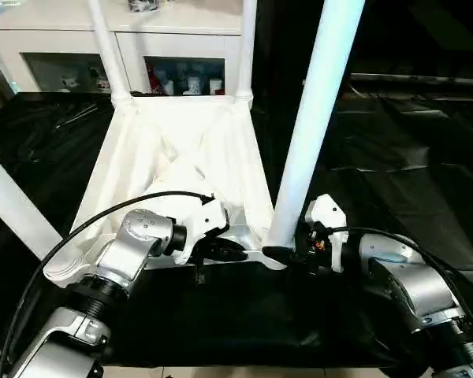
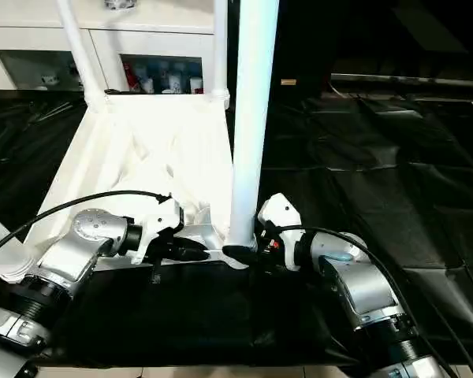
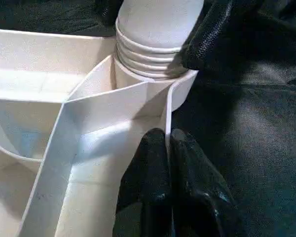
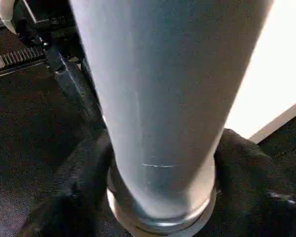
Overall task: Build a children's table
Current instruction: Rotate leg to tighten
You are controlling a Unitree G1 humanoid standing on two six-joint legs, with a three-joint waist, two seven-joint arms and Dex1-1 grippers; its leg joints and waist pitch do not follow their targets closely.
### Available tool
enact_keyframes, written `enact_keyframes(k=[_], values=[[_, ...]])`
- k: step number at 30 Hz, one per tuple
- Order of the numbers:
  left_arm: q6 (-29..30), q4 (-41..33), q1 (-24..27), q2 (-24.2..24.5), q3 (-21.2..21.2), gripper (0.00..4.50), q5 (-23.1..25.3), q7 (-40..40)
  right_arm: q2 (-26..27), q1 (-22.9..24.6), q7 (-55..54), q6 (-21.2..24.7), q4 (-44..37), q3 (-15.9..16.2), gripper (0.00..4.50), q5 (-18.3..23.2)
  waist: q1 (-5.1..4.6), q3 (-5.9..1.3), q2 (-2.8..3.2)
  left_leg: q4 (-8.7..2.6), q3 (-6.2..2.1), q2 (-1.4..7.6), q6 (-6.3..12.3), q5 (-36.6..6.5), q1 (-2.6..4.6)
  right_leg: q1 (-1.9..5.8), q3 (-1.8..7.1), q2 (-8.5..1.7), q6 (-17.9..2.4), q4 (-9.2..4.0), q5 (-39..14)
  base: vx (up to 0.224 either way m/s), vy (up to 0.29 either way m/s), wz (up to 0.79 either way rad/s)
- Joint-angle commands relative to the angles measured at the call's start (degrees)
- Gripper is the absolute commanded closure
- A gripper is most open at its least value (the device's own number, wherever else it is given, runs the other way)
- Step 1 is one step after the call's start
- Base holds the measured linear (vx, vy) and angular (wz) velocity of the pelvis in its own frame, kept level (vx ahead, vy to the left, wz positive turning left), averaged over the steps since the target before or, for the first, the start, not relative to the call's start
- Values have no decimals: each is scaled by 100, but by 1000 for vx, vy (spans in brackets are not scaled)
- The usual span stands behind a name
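Tabletop [image 1: 181,169]: ribbed white plastic underside

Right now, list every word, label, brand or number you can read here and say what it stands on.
No text can be read.
The tabletop and near leg are plain white, without markings.
The items behind the cabinet's glass doors may carry labels, but they are too small to read.

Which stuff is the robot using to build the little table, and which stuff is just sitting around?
Being used:
- tabletop, upside down
- near leg, standing in its corner socket, held by the right gripper
- two far legs, standing in their sockets
- fourth leg, at the near left corner
- left gripper, pinching the tabletop's rim

Just sitting around:
- white cabinet with small items inside
- black sheet
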Motion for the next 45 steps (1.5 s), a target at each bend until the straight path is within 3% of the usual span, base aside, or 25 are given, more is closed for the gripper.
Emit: enact_keyframes(k=[1, 7, 9, 10, 12, 18, 19, 23, 24, 27, 28, 31, 35, 39, 45], values=[[20, -41, -27, -74, 108, 450, -221, 18, -9, -4, 1, 17, 26, 20, 175, -7, 9, -316, -72, -339, 70, 32, 395, -971, 22, 299, 74, -108, -1433, -320, -600, 0, 0, 0], [47, 123, -77, -213, 187, 450, -148, 414, 202, 59, -488, -4, 216, -147, 184, -74, 3, -314, -74, -334, 73, 29, 383, -954, 21, 294, 75, -105, -1455, -315, -589, 0, 0, 0], [96, 334, -175, -399, 203, 450, 13, 892, 489, 59, -1189, 10, 457, -314, 185, -215, -33, -289, -72, -351, 77, 15, 266, -1149, 21, 265, 74, -105, -1369, -365, -1003, 0, 0, 0], [148, 426, -224, -511, 181, 450, 111, 1143, 621, 75, -1472, 71, 516, -351, 185, -273, -40, -295, -105, -364, 57, 8, 172, -1190, 3, 293, 64, -117, -1251, -374, -1291, 0, 0, 0], [184, 482, -255, -584, 163, 450, 173, 1302, 703, 87, -1641, 116, 545, -370, 186, -306, -45, -291, -97, -375, 46, 14, 139, -1304, 14, 283, 66, -122, -1112, -407, -1564, 0, 0, 0], [512, 1104, -616, -1656, 61, 450, 500, 2884, 1796, -37, -3420, 552, 689, -591, 186, -516, -52, -305, -96, -379, 46, -5, 46, -1240, 25, 260, 75, -102, -1008, -428, -1473, 0, 0, 0], [513, 1153, -643, -1728, 32, 450, 531, 2951, 1872, -91, -3521, 553, 720, -585, 186, -551, -49, -305, -69, -380, 46, -7, 45, -1232, 24, 258, 79, -101, -1003, -430, -1447, 0, 0, 0], [476, 1249, -686, -1843, 4, 450, 643, 3130, 1974, -193, -3604, 459, 747, -519, 186, -623, -39, -315, -80, -376, 46, -13, 129, -1243, 9, 271, 74, -102, -975, -439, -1323, 0, 0, 0], [434, 1195, -666, -1809, 24, 450, 602, 3013, 1944, -205, -3387, 353, 661, -500, 186, -536, -38, -314, -60, -379, 44, -14, 141, -1240, 7, 273, 72, -99, -978, -437, -1293, 0, 0, 0], [337, 1110, -630, -1654, 65, 450, 563, 2780, 1885, -172, -3050, 254, 486, -592, 186, -322, -38, -321, -81, -379, 40, -11, 190, -1226, -6, 288, 67, -103, -994, -428, -1236, 0, 0, 0], [289, 1084, -620, -1595, 85, 450, 535, 2692, 1836, -163, -2922, 249, 427, -629, 131, -252, -37, -323, -76, -376, 43, -5, 205, -1197, 0, 283, 69, -106, -1017, -426, -1173, 0, 0, 0], [213, 1021, -599, -1484, 117, 450, 479, 2511, 1709, -156, -2681, 263, 326, -668, 115, -158, -30, -327, -86, -371, 45, -4, 274, -1097, -9, 301, 65, -105, -1077, -409, -969, 0, 0, 0], [-11, 821, -489, -1097, 123, 450, 313, 1846, 1073, -128, -1632, 593, 4, -537, 81, 158, -14, -307, -90, -374, 45, 6, 361, -1195, -10, 310, 62, -110, -1117, -421, -1139, 0, 0, 0], [-137, 406, -302, -614, 152, 450, -27, 830, 218, -38, -540, 676, -270, -315, 74, 181, -21, -304, -85, -377, 45, 26, 367, -1252, -16, 297, 70, -119, -1104, -416, -1280, 0, 0, 0], [-3, 116, -179, -239, 168, 450, -267, 185, -256, -57, -49, 585, -221, -134, 74, 4, -18, -329, -87, -343, 61, 38, 405, -994, 11, 287, 72, -110, -1390, -335, -661, 0, 0, 0]])
